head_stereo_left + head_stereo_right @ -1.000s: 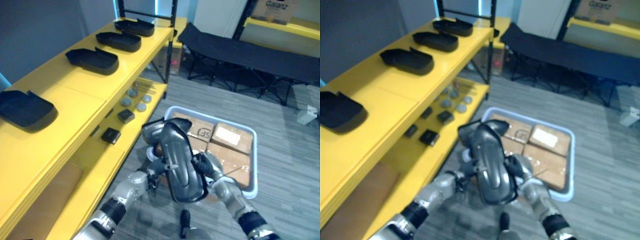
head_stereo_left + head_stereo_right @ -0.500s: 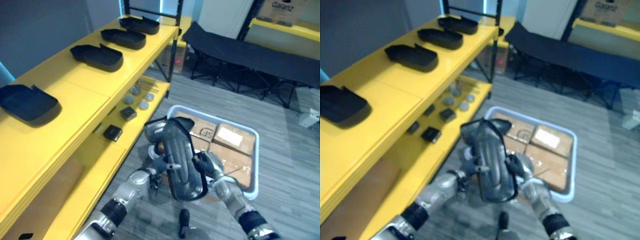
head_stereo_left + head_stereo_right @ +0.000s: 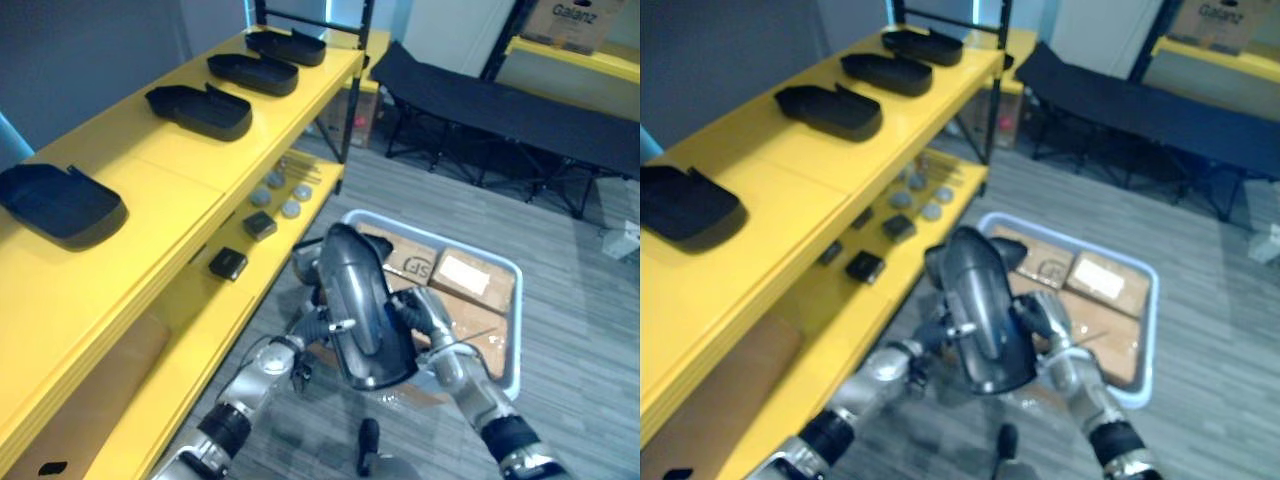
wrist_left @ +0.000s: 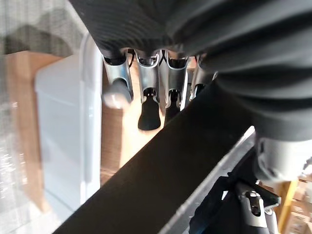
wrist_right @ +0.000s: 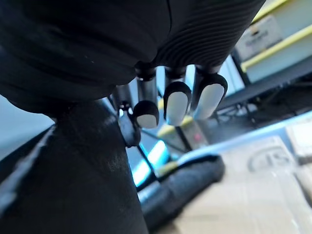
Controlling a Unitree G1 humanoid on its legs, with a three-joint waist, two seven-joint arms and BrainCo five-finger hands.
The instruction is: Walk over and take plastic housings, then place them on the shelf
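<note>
A dark grey plastic housing (image 3: 362, 310) is held upright between both hands, over the near end of a white bin (image 3: 512, 330). My left hand (image 3: 305, 335) is on its left side. In the left wrist view its fingers (image 4: 147, 105) curl down onto the housing's dark edge (image 4: 161, 180). My right hand (image 3: 425, 318) grips the right side, with its fingers (image 5: 176, 105) curled over the housing's rounded shell (image 5: 73, 170). The yellow shelf (image 3: 180, 180) runs along the left, and several black housings (image 3: 200, 108) lie on its top board.
The bin holds cardboard boxes (image 3: 455, 275). Small dark parts (image 3: 228, 263) and round pieces (image 3: 280, 195) lie on the lower yellow shelf board. A black folding cot (image 3: 500, 100) stands at the back right. Grey floor shows between the shelf and the bin.
My left hand's fingers have curled in onto the housing. The housing has tipped and risen a little. The view has shifted slightly; the right hand keeps its grip.
</note>
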